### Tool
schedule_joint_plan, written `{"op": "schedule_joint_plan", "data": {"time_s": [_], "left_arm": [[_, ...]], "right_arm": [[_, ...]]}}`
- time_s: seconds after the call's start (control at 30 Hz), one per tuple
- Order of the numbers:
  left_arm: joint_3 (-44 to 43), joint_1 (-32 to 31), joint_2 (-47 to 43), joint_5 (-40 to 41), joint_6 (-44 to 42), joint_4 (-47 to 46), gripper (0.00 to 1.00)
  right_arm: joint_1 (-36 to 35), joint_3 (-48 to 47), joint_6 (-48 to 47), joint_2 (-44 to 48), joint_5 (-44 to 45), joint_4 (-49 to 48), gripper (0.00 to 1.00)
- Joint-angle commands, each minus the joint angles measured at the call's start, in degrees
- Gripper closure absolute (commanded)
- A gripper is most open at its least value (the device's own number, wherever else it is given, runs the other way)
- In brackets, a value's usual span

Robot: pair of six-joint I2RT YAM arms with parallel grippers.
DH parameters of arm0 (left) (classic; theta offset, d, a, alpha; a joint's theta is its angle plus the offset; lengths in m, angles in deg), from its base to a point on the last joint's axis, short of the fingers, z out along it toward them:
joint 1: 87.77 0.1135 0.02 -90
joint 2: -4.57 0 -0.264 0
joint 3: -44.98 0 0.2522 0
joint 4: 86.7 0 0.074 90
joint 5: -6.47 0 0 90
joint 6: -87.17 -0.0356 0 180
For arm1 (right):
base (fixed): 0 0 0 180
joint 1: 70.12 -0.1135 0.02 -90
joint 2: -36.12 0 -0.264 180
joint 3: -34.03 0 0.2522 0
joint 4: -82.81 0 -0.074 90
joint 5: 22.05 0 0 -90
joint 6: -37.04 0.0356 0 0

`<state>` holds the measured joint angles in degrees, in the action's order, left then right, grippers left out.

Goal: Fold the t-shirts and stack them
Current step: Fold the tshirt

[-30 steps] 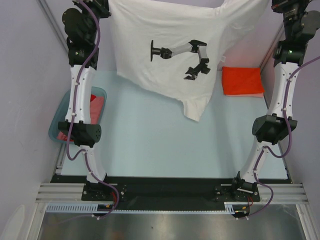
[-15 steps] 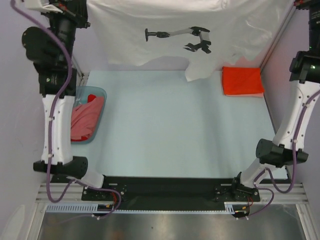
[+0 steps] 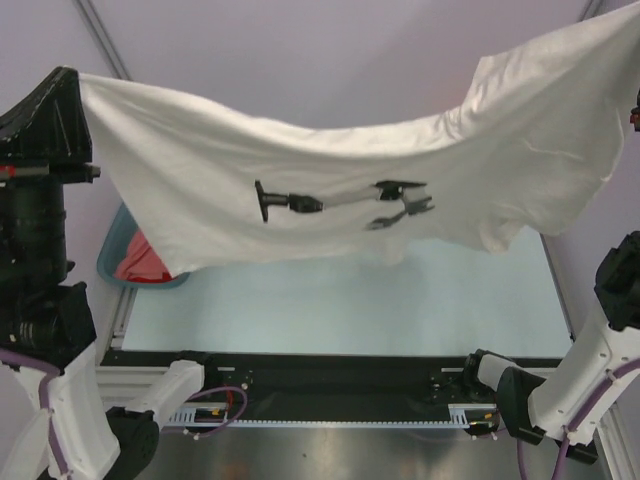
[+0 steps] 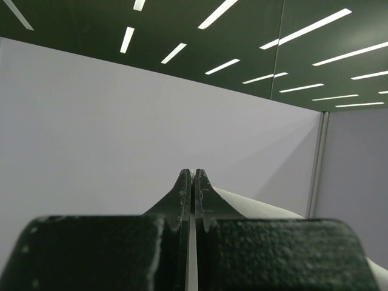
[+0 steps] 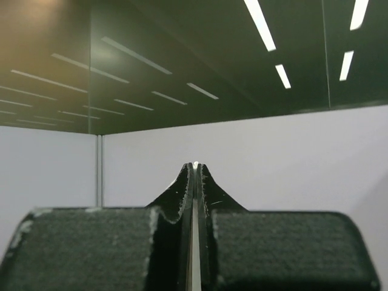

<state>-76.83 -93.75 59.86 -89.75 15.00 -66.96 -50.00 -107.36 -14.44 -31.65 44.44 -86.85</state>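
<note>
The large white t-shirt (image 3: 330, 190) with small black prints (image 3: 340, 203) hangs stretched wide, high above the table (image 3: 350, 305), sagging in the middle. My left gripper (image 4: 193, 176) is shut on its left corner; a white fold (image 4: 260, 209) shows beside the jaws. In the top view that gripper (image 3: 80, 88) is at the far left. My right gripper (image 5: 195, 167) is shut on the other corner, with a thin white sliver between the jaws. In the top view it is past the right edge. The orange-red t-shirt is hidden behind the white one.
The blue-grey basin (image 3: 112, 262) sits at the table's left edge with red cloth (image 3: 145, 265) in it, partly hidden by the shirt. My left arm (image 3: 40, 250) and right arm (image 3: 615, 300) stand tall at the sides.
Both arms have risen and drawn nearer the camera, lifting the white shirt and spreading it wide. It now covers the orange-red shirt and most of the basin.
</note>
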Motion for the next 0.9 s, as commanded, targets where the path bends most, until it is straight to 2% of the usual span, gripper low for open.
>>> {"op": "schedule_joint_plan", "data": {"time_s": [0.0, 0.1, 0.2, 0.37, 0.5, 0.6, 0.7, 0.77, 0.8, 0.87], "left_arm": [[2.83, 0.26, -1.31, 0.94, -1.56, 4.03, 1.00], [5.47, 0.26, -2.64, 1.38, -1.74, 4.39, 1.00], [11.95, 0.26, -2.38, 1.30, -1.74, 3.70, 1.00], [23.13, 0.26, -0.45, 1.56, -3.14, -0.26, 1.00], [36.81, 0.26, 3.06, 2.79, -3.85, -5.79, 1.00], [45.44, 0.26, 8.24, 2.79, -3.67, -13.94, 1.00], [48.01, 0.26, 17.38, 1.74, -3.76, -18.17, 1.00], [47.59, 0.26, 26.39, 1.21, -3.59, -19.68, 1.00], [45.23, 0.26, 30.19, 0.43, -4.80, -19.51, 1.00], [41.97, 0.26, 39.75, -0.02, -5.34, -18.12, 1.00]], "right_arm": [[0.36, -0.51, -0.73, -1.31, -0.66, 3.07, 1.00], [0.36, 0.98, 0.15, -2.10, -2.32, 2.90, 1.00], [0.36, 8.43, 1.98, -2.19, -4.08, -0.52, 1.00], [-3.58, 28.17, 0.78, -3.68, -4.71, -9.13, 1.00], [-7.81, 37.44, -4.24, -8.16, -3.31, -12.21, 1.00], [-9.74, 43.76, -6.17, -14.22, -3.65, -16.61, 1.00], [-11.06, 46.24, -7.85, -22.56, -3.74, -20.65, 1.00], [-11.50, 45.03, -9.94, -27.75, -4.26, -21.19, 1.00], [-11.77, 42.49, -10.31, -33.08, -4.27, -20.58, 1.00], [-11.86, 38.97, -10.75, -37.94, -5.40, -19.70, 1.00]]}}
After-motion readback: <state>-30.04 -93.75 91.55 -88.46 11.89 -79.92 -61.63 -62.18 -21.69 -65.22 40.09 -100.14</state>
